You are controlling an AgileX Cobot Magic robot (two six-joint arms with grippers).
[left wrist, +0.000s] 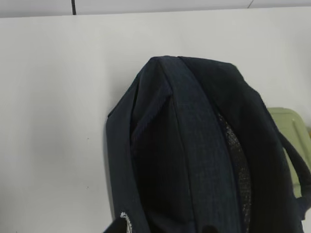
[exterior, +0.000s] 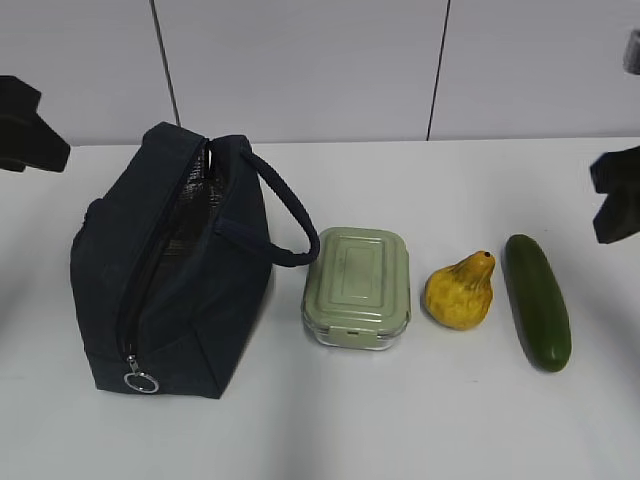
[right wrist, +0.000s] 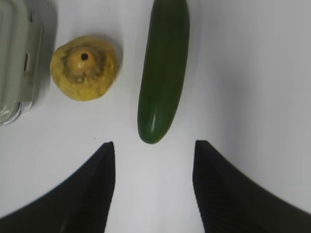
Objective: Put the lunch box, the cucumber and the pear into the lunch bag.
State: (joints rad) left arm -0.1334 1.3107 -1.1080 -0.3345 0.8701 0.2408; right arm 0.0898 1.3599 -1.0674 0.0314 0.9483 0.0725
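Exterior view: boxy dark navy fabric lunch bag point(exterior: 170, 270) unzipped on white counter point(exterior: 400, 420) | sage-lidded glass lunch box point(exterior: 358, 286), blotchy yellow pear point(exterior: 460, 291), dark green cucumber point(exterior: 537, 300) lined rightward | right hand point(right wrist: 154, 187) spread before cucumber tip | left hand at upper left edge

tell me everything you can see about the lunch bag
The lunch bag is a boxy dark navy fabric bag standing on the white table, at the left end of the row. Its top zipper is undone, and the gap shows dark textured lining. A metal ring pull hangs at the near end of the zipper. One looped handle arches toward the lunch box beside it. Neither gripper touches it.
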